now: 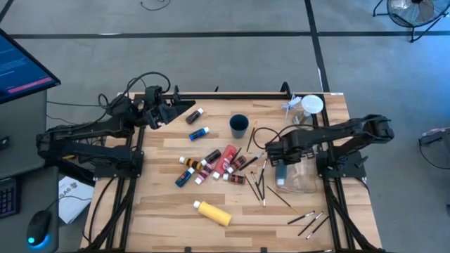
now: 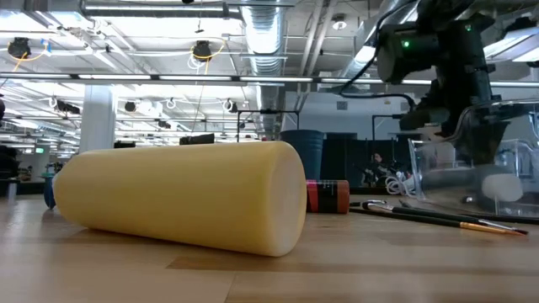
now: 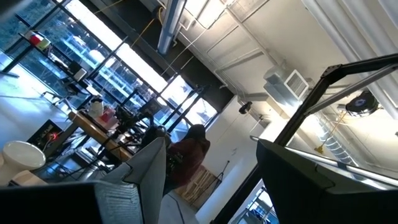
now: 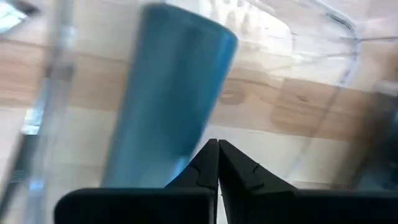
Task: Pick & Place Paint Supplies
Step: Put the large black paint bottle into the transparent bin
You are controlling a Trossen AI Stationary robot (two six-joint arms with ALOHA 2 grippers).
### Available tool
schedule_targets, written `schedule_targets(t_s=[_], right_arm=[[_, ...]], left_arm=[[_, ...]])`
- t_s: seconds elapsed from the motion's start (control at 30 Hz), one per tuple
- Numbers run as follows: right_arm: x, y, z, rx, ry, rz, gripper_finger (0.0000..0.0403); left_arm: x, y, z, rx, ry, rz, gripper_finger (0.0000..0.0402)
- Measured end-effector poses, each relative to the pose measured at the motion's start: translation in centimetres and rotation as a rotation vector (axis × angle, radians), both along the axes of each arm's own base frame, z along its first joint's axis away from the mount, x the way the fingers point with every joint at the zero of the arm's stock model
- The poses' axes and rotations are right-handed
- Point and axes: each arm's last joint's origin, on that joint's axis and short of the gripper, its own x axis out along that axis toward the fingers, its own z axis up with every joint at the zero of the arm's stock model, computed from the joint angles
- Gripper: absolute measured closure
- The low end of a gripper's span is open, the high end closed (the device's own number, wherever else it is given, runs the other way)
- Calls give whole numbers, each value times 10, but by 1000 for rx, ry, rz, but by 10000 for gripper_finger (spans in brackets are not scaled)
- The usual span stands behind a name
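Observation:
A clear plastic bin (image 1: 299, 177) stands at the table's right, and a blue paint tube (image 4: 168, 93) lies on its floor. My right gripper (image 4: 217, 152) points straight down into the bin, shut, its tips just beside the tube. In the high view it (image 1: 279, 160) hangs over the bin's left part. Several small tubes and bottles (image 1: 211, 165) lie on the table's middle. A yellow bottle (image 1: 213, 212) lies on its side near the front edge. My left gripper (image 3: 211, 168) waits open at the far left (image 1: 179, 109), pointing up. My right gripper comes from above with its shut fingertips (image 4: 208, 155) right by the long side of the blue tube (image 4: 186, 149), near one end. Whether they touch it cannot be told. The tube lies flat on the bin's floor.
A dark blue cup (image 1: 239, 126) stands behind the tubes. Thin brushes (image 1: 256, 184) lie between the tubes and the bin, and more brushes (image 1: 309, 221) lie at the front right. A clear jar with a white lid (image 1: 310, 105) stands at the far right corner.

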Motion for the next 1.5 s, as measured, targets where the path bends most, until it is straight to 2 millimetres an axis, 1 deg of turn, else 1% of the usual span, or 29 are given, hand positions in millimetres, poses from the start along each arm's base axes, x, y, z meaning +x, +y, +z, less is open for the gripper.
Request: schedule_targets(t_s=[0.1, 0.17, 0.33, 0.4, 0.47, 0.63, 0.77, 0.93, 1.1, 1.2, 1.37, 1.5], right_arm=[[-3, 0, 6, -10, -27, -21, 402], [-5, -1, 13, -20, -57, -38, 402], [-14, -2, 40, -68, -166, -54, 402], [-17, -3, 51, -53, -219, 11, 402], [-21, -1, 59, 3, -260, 123, 402], [-26, 15, 64, 193, -301, 471, 403], [-23, 31, 57, 259, -272, 676, 403], [-16, 49, 35, 289, -140, 763, 403], [-12, 62, 11, 306, -6, 774, 403], [-7, 67, 1, 307, 9, 785, 403], [0, 71, -6, 301, -11, 792, 403], [0, 69, -7, 238, 9, 757, 403]], left_arm=[[0, 0, 0, 1, 1, 1, 192], [0, 0, 0, 9, 2, 5, 192], [0, -1, 0, 12, 2, 0, 192], [0, -1, 0, 13, 3, -1, 192], [1, -1, 0, 11, 5, -1, 192], [1, -2, 0, 12, 6, -6, 192], [1, -2, 0, 13, 6, -7, 192], [1, -2, 0, 14, 5, -8, 192], [1, -2, 0, 15, 6, -8, 192], [1, -2, 0, 15, 6, -8, 192], [1, -2, 0, 15, 5, -8, 192], [1, -2, 0, 14, 5, -8, 192]])
